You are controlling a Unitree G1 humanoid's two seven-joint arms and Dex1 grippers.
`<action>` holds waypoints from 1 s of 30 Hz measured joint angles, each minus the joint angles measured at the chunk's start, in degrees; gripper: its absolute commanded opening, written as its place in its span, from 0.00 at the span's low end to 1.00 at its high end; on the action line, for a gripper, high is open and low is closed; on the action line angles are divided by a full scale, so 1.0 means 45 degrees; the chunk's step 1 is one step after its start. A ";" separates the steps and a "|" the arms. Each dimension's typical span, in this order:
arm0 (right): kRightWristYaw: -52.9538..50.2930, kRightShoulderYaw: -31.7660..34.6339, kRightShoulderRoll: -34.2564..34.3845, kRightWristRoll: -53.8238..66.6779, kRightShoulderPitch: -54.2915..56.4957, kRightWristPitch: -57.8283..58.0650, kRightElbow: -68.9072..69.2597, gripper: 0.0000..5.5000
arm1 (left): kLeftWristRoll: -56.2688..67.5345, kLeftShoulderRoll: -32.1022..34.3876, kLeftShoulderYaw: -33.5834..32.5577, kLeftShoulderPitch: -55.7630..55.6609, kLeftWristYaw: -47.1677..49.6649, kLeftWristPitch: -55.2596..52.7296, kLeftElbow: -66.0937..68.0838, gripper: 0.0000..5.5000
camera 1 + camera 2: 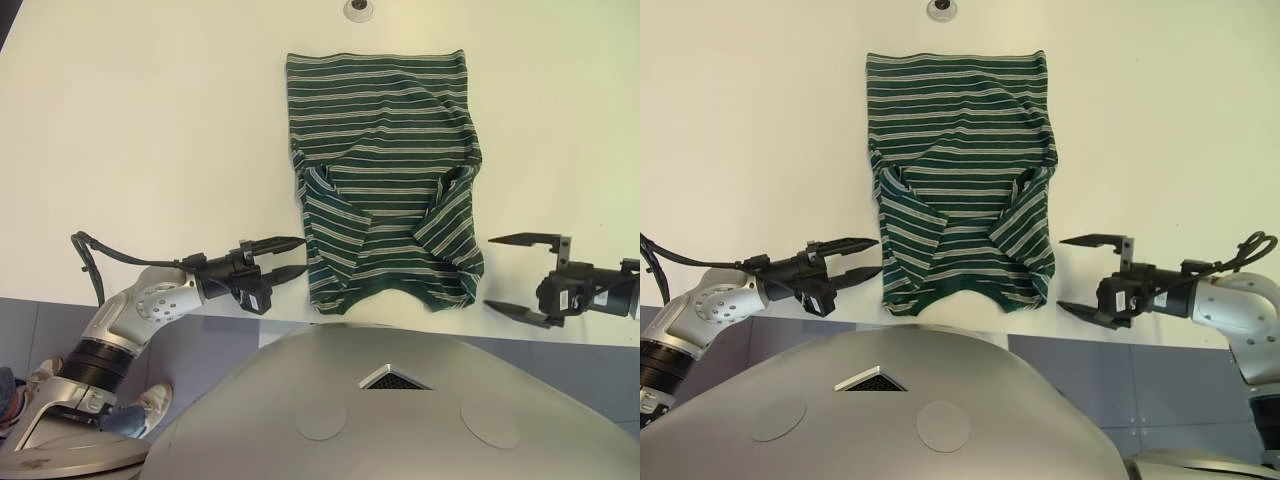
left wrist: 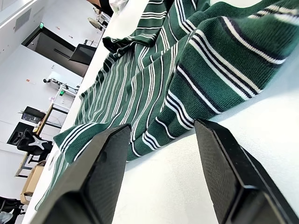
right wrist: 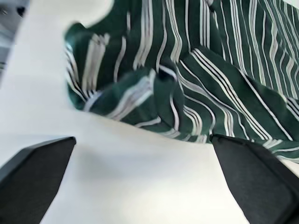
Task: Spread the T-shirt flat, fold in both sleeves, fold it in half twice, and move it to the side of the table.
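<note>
Left hand: the left hand (image 1: 301, 255) sits lower left of centre, fingers parted and holding nothing, its tips just beside the shirt's near left corner.
Right hand: the right hand (image 1: 489, 272) is at the lower right, spread wider and also empty, with a strip of bare surface between it and the near right corner.
T-shirt: the T-shirt (image 1: 385, 140) lies lengthwise mid-frame, its hem (image 1: 375, 58) toward the top and its shoulder end at the bottom, close to the near edge of the surface (image 1: 150, 130).
Sleeves: the left sleeve (image 1: 330, 205) and right sleeve (image 1: 452, 212) are both turned in and slant across the lower half, somewhat rumpled.
Step in hand: to my eye the first fold in half is due.
Doing it well: each hand should slide low under its own bottom corner and pinch every layer, turned-in sleeve included. Both should then lift together and carry the end up the frame onto the hem.
Watch for: uneven lifting would skew the fold, and a shallow pinch could let a sleeve flop back out.
</note>
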State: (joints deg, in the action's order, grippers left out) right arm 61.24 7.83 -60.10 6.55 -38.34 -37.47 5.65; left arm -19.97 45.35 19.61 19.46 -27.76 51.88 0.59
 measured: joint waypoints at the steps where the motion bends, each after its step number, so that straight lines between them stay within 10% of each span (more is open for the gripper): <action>1: 0.0103 -0.0001 -0.0007 0.0021 -0.0078 0.0004 0.0046 0.98 | 0.0000 0.0018 0.0017 0.0003 0.0000 0.0000 -0.0019 0.46; 5: 0.0180 -0.0031 -0.0017 0.0043 -0.0182 0.0027 0.0281 0.98 | 0.0000 0.0028 0.0188 0.0065 -0.0001 0.0000 -0.0145 0.46; 30: -0.0080 -0.1102 0.0458 0.0066 0.0905 0.0029 0.0533 0.03 | -0.0038 -0.0007 0.0723 0.0120 0.0193 0.0009 -0.0294 0.46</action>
State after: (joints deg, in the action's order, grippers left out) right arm 60.89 2.87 -58.04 6.84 -34.27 -37.33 8.05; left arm -20.14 45.32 22.86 20.00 -26.89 51.92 -0.73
